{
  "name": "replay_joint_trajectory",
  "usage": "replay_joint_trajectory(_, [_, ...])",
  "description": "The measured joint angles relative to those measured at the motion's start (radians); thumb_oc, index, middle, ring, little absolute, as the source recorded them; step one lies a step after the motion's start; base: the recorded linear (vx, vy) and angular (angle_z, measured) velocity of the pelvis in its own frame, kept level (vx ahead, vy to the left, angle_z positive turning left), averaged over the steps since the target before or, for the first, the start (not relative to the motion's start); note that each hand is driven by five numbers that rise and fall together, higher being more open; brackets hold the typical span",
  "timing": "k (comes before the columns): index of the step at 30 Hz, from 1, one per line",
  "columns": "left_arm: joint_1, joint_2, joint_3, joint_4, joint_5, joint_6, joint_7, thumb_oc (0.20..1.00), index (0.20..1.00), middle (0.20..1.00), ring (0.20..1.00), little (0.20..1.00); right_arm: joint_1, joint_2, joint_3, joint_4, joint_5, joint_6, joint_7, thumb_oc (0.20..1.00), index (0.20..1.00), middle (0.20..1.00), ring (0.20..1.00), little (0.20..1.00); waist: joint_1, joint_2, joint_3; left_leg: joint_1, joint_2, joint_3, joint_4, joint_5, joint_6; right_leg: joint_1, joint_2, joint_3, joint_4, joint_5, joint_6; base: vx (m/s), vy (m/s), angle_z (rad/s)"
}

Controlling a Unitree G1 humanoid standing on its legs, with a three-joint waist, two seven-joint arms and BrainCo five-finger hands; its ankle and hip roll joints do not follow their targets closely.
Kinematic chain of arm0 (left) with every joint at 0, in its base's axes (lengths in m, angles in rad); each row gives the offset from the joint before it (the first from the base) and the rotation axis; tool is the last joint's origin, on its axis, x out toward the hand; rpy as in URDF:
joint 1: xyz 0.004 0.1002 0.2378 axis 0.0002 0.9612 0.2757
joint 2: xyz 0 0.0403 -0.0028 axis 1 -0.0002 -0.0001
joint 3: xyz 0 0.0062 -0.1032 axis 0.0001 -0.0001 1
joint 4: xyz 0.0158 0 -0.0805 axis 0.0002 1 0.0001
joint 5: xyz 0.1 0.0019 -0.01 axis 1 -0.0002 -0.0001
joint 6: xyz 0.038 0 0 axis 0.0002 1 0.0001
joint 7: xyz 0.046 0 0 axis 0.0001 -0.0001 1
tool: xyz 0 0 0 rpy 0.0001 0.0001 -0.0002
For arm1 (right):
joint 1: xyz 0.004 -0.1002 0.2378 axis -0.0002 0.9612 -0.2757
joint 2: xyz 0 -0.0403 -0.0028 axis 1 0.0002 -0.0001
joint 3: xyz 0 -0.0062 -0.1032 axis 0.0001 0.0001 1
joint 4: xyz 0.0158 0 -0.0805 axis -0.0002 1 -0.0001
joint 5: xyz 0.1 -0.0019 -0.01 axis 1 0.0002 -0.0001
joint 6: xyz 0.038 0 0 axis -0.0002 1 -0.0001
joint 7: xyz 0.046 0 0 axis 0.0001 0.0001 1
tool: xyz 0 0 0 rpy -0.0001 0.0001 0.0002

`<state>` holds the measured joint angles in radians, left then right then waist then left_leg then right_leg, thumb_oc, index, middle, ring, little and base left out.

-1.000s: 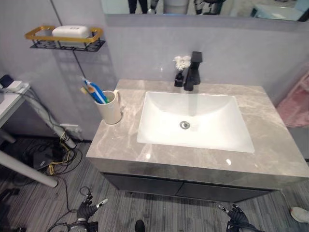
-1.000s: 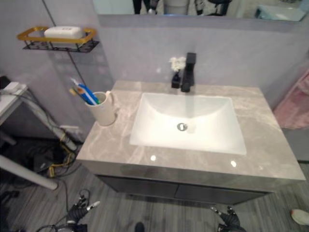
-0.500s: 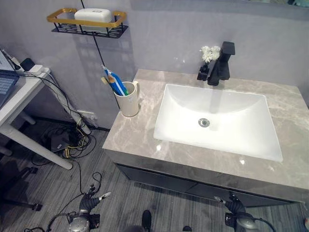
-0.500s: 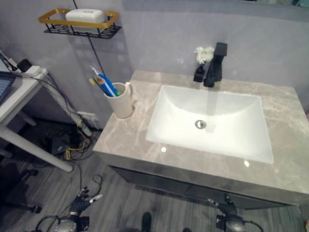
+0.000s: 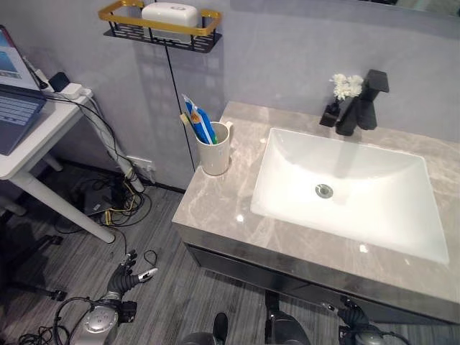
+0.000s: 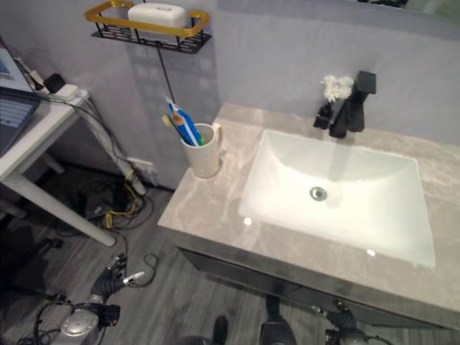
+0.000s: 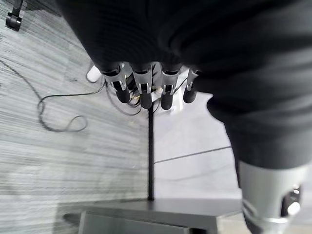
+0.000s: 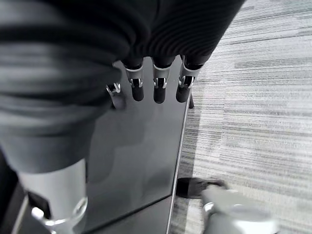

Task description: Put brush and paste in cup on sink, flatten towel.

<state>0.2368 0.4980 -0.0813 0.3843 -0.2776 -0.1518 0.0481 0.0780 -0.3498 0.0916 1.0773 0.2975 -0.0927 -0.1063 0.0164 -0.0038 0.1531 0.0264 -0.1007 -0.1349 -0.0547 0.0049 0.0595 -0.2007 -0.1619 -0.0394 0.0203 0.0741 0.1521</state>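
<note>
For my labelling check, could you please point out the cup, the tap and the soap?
cup (image 5: 215, 159), left eye view, on its outer wall.
tap (image 5: 361, 105), left eye view, on its black upright body.
soap (image 5: 169, 14), left eye view, on its white top.

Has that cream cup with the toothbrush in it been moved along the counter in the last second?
No. The cup stands at the counter's left rear corner, left of the basin, as before. The whole picture shifted, so the camera moved.
</note>
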Motion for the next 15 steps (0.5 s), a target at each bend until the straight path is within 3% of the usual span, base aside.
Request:
replay_joint_trajectory(1, [0.035, 0.009, 0.011, -0.043, -0.012, -0.009, -0.007, 1.0, 1.0, 1.0, 1.0, 1.0, 0.004, 0.004, 0.0, 0.019, -0.006, 0.004, 0.0, 1.0, 1.0, 1.0, 1.0, 1.0, 0.011, -0.014, -0.006, 0.01, 0.0, -0.009, -0.007, -0.006, -0.009, 0.021, 0.003, -0.001, -0.023, 0.028, -0.011, 0.06, -0.079, 0.39])
replay_joint_trajectory(3, [0.082, 0.01, 0.037, -0.098, -0.039, -0.02, -0.022, 1.0, 1.0, 1.0, 1.0, 1.0, 0.02, 0.006, 0.0, 0.047, -0.021, 0.01, 0.003, 1.0, 1.0, 1.0, 1.0, 1.0, 0.021, -0.013, -0.007, 0.015, 0.016, -0.012, -0.002, -0.021, -0.033, 0.029, 0.021, -0.003, -0.048, 0.086, -0.02, 0.03, -0.056, 0.07])
replay_joint_trajectory(4, [0.112, 0.014, 0.044, -0.126, -0.07, -0.019, -0.031, 0.947, 0.947, 0.947, 0.947, 0.947, 0.034, 0.006, 0.0, 0.047, -0.034, 0.01, 0.003, 1.0, 1.0, 1.0, 1.0, 1.0, 0.03, 0.001, -0.008, 0.006, 0.03, -0.017, 0.001, -0.025, -0.047, 0.034, 0.035, -0.012, -0.066, 0.1, -0.04, 0.02, -0.057, 0.06])
replay_joint_trajectory(5, [0.152, 0.015, 0.064, -0.165, -0.101, -0.019, -0.042, 0.2, 0.2, 0.2, 0.2, 0.2, 0.045, 0.006, 0.002, 0.048, -0.039, 0.013, 0.005, 1.0, 1.0, 1.0, 1.0, 1.0, 0.03, 0.022, -0.005, 0.006, 0.055, -0.019, 0.003, -0.031, -0.062, 0.055, 0.058, -0.028, -0.101, 0.119, -0.061, 0.02, -0.075, 0.04])
replay_joint_trajectory(7, [0.174, 0.025, 0.092, -0.221, -0.146, -0.018, -0.068, 0.2, 0.2, 0.2, 0.2, 0.2, 0.06, 0.006, 0.004, 0.049, -0.041, 0.018, 0.009, 1.0, 1.0, 1.0, 1.0, 1.0, 0.035, 0.038, -0.006, 0.006, 0.076, -0.024, 0.001, -0.038, -0.075, 0.062, 0.077, -0.05, -0.107, 0.115, -0.078, 0.02, -0.049, 0.08])
replay_joint_trajectory(9, [0.188, 0.085, 0.143, -0.334, -0.201, -0.023, -0.099, 0.2, 0.2, 0.2, 0.2, 0.2, 0.073, 0.007, 0.008, 0.041, -0.061, 0.022, 0.025, 1.0, 1.0, 1.0, 1.0, 1.0, 0.042, 0.039, -0.005, 0.007, 0.091, -0.027, -0.004, -0.039, -0.087, 0.062, 0.092, -0.055, -0.107, 0.11, -0.087, 0.02, -0.048, 0.06])
replay_joint_trajectory(12, [0.216, 0.174, 0.26, -0.488, -0.324, -0.039, -0.154, 0.2, 0.2, 0.2, 0.2, 0.2, 0.099, 0.004, 0.009, 0.026, -0.106, 0.017, 0.036, 1.0, 1.0, 1.0, 1.0, 1.0, 0.053, 0.039, -0.007, 0.007, 0.095, -0.042, -0.02, -0.043, -0.092, 0.061, 0.092, -0.058, -0.107, 0.106, -0.091, 0.02, -0.036, 0.06])
replay_joint_trajectory(15, [0.246, 0.204, 0.348, -0.542, -0.428, -0.057, -0.183, 0.2, 0.2, 0.2, 0.2, 0.2, 0.125, 0.008, 0.01, -0.001, -0.127, 0.011, 0.052, 1.0, 1.0, 1.0, 1.0, 1.0, 0.065, 0.042, -0.014, 0.005, 0.093, -0.046, -0.021, -0.042, -0.092, 0.061, 0.089, -0.06, -0.107, 0.106, -0.091, 0.01, -0.017, 0.07])
